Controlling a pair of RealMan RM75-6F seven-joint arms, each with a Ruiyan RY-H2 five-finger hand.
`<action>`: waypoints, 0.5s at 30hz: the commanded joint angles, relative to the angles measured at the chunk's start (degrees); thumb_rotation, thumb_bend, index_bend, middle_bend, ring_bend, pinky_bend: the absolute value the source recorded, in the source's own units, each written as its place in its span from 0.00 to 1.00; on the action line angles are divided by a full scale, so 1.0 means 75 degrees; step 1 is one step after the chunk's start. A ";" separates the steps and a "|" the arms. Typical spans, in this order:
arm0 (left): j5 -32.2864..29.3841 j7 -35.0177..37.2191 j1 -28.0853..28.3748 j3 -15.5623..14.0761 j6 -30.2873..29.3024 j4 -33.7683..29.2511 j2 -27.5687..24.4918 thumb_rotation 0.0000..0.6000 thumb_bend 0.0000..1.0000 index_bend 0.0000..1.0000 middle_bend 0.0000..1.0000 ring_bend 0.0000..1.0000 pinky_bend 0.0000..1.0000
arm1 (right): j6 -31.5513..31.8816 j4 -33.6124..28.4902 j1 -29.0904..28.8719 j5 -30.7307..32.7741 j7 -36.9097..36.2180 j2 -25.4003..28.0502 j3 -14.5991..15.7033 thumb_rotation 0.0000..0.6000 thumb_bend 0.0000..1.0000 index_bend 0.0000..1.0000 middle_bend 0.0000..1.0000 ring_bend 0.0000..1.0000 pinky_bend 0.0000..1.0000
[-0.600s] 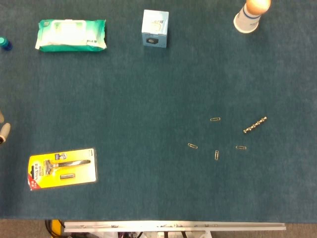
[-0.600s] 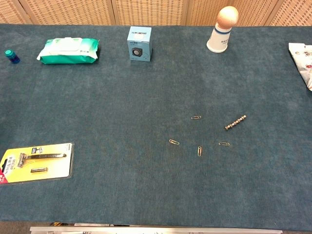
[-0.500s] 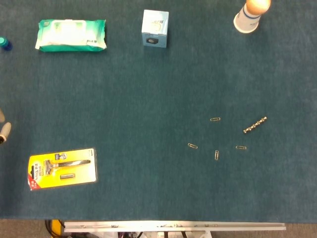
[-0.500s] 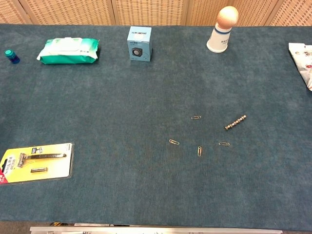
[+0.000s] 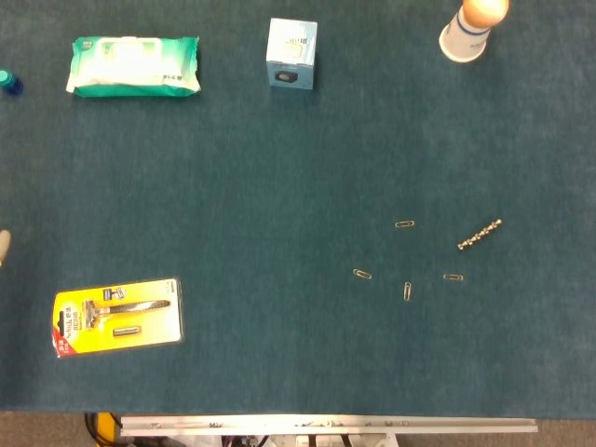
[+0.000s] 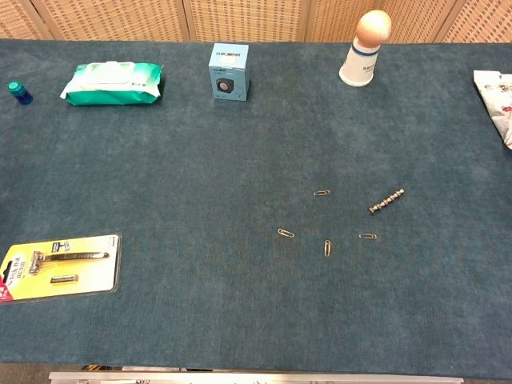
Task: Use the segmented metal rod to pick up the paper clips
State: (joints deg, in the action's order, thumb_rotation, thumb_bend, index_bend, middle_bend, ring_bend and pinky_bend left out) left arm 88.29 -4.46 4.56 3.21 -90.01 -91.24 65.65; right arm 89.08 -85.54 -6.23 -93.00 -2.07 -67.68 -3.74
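Nearest the robot lies the yellow carded razor pack [image 5: 117,316], flat near the front left corner of the dark teal felt-covered table [image 5: 279,168]. Further in, right of centre, four small wire paper clips [image 5: 405,291] lie scattered, and just beyond their right side rests the short segmented metal rod [image 5: 480,234], lying slantwise, apart from every clip and untouched.

At the left edge of the head view a pale sliver [image 5: 3,246] shows; it is probably a fingertip of the left hand, though too little is visible to say whether that hand is spread or curled. A moment earlier more of it showed there, so it has drawn back out of view. The right hand appears in neither view. Rod and clips have not shifted, so I judge the pickup not yet begun.

Farthest off stand the green wet-wipe packet [image 5: 134,66], the pale blue carton [image 5: 291,53] and the white cup with an orange ball on top [image 5: 473,26].
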 commanded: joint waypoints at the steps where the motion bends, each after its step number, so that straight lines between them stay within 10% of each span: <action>1: 0.0059 -0.0169 -0.0033 0.0024 -0.0128 0.0033 0.0048 1.00 0.25 0.54 0.47 0.38 0.61 | -0.0010 0.0171 -0.0131 -0.0217 -0.0115 0.0081 0.0018 1.00 0.01 0.45 0.35 0.33 0.46; 15: 0.0150 -0.0226 -0.0117 0.0021 -0.0297 -0.0069 -0.0045 1.00 0.25 0.54 0.46 0.38 0.61 | -0.0673 0.0384 -0.0668 -0.0641 0.0825 0.0382 0.0142 1.00 0.30 0.47 0.24 0.16 0.28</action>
State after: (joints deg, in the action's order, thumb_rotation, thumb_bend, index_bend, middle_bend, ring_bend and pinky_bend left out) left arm 89.45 -6.20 3.72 3.34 -92.20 -91.71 65.36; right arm 85.89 -81.88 -10.43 -98.54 1.93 -65.22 -2.72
